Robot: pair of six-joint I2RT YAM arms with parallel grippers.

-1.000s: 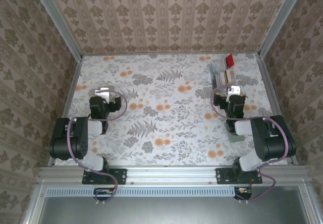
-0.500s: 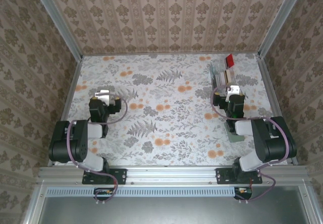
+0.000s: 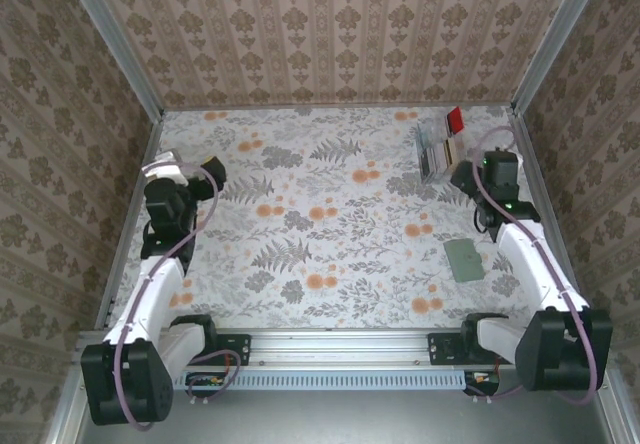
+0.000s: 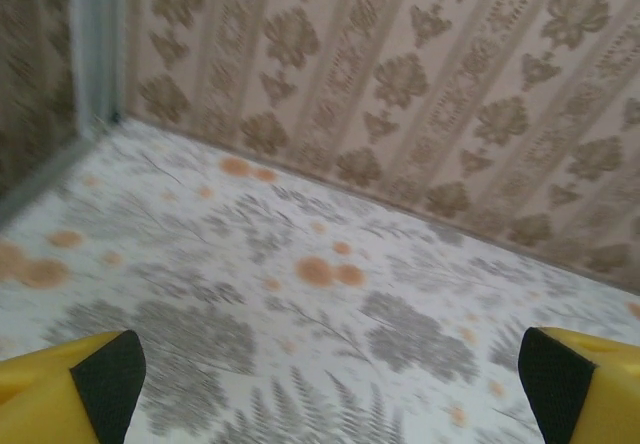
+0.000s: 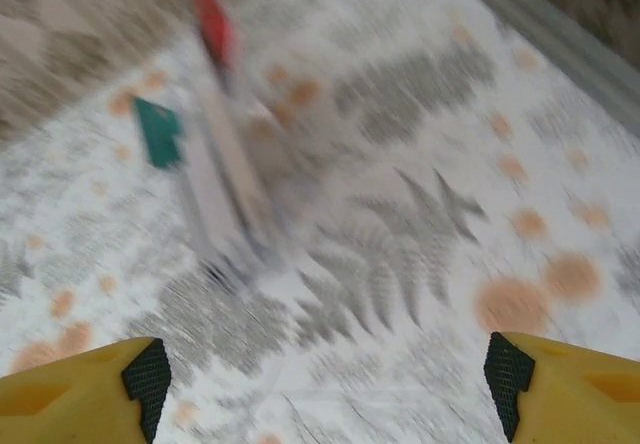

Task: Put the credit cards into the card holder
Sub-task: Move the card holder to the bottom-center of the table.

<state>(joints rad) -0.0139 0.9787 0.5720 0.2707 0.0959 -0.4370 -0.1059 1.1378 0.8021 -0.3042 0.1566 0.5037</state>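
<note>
The cards (image 3: 438, 152) stand on edge in a clear, red-ended tray (image 3: 454, 121) at 1 o'clock on the tabletop (image 3: 330, 169). The holder (image 3: 465, 260) lies flat and apart at 4 o'clock, seemingly folded shut. The right gripper (image 3: 468, 176) hangs just beside the tray's near end with its jaws spread wide and nothing between them; its wrist view looks past the gripper (image 5: 328, 374) at the blurred cards (image 5: 225, 164). The left gripper (image 3: 185, 171) sits at 10 o'clock, equally wide and empty, over bare tabletop in its own view (image 4: 330, 384). The step in hand looks like lifting both grippers clear of the table, not yet the reach for a card. That reach would go best by coming down over the nearest card alone, pinching its top edge squarely and lifting straight up so its neighbours and the tray stay put. The left gripper will probably be needed to open and steady the holder. No brand, label or writing can be read, and the motion blur hides any print on the cards.
</note>
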